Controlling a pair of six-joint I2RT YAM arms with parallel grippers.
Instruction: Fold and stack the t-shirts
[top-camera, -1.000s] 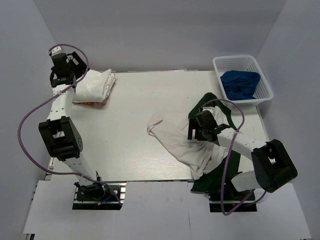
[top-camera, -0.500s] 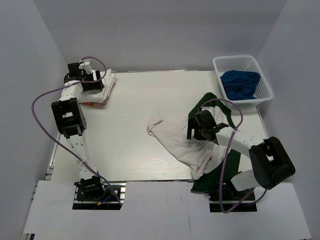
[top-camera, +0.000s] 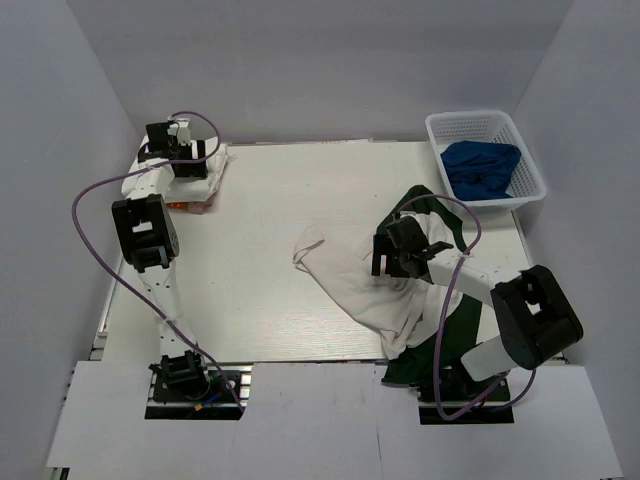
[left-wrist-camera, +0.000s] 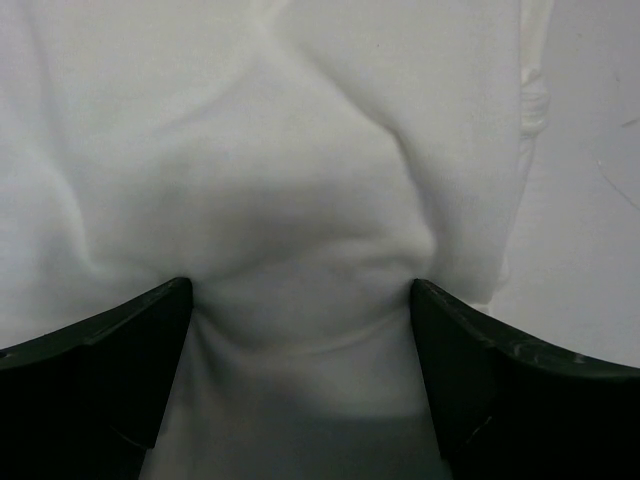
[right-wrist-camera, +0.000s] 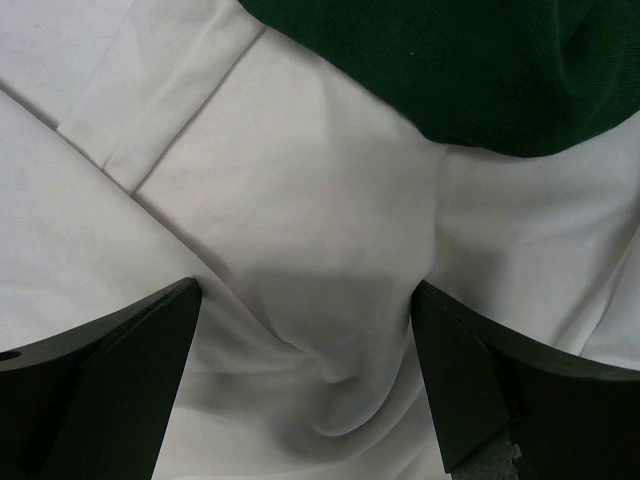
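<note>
White cloth puckers between the wide-spread jaws of the left gripper (left-wrist-camera: 300, 292), which presses down on the folded bundle (top-camera: 207, 172) at the far left corner of the table (top-camera: 260, 200) without closing on it. Across the table the right gripper (right-wrist-camera: 305, 292) is just as wide open and grips nothing. Its fingers (right-wrist-camera: 100, 380) straddle a crease in the white-and-green t-shirt (top-camera: 350, 285), which sprawls crumpled at the near right with green cloth appearing to hang over the front edge.

The step in hand looks like two jobs: settling the finished bundle and starting on the loose shirt. The left arm would do best to lift straight up, so the fingers do not drag the top fold open. The right would do best to close on one layer near a hem or shoulder rather than on the bunched middle. It could then draw the shirt flat toward the bare centre before any fold.

By count there is one folded bundle, the number of shirts within it not discernible. There is one unfolded shirt. One white basket (top-camera: 432, 126) sits at the far right, holding one blue garment (top-camera: 482, 168).
</note>
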